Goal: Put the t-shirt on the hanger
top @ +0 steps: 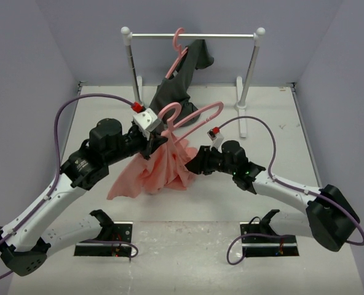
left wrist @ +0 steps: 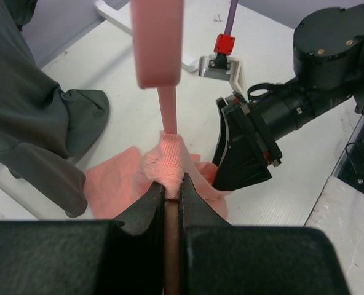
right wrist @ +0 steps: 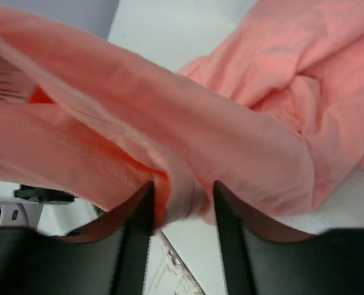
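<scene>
The salmon-pink t-shirt (top: pixel 160 172) hangs bunched from my left gripper (top: pixel 156 140), its lower part resting on the table. The pink hanger (top: pixel 197 117) sticks up and to the right from that grip. In the left wrist view my left gripper (left wrist: pixel 171 190) is shut on a wad of the t-shirt (left wrist: pixel 170 160), and the hanger's bar (left wrist: pixel 166 110) rises out of the wad. My right gripper (top: pixel 197 161) is at the shirt's right side. In the right wrist view its jaws (right wrist: pixel 183 190) stand apart around a fold of the t-shirt (right wrist: pixel 231 123).
A white clothes rail (top: pixel 194 35) stands at the back. On it a second pink hanger (top: pixel 179 43) carries a dark grey garment (top: pixel 179 83) that reaches the table just behind the shirt. Two black mounts (top: pixel 108 230) sit at the near edge.
</scene>
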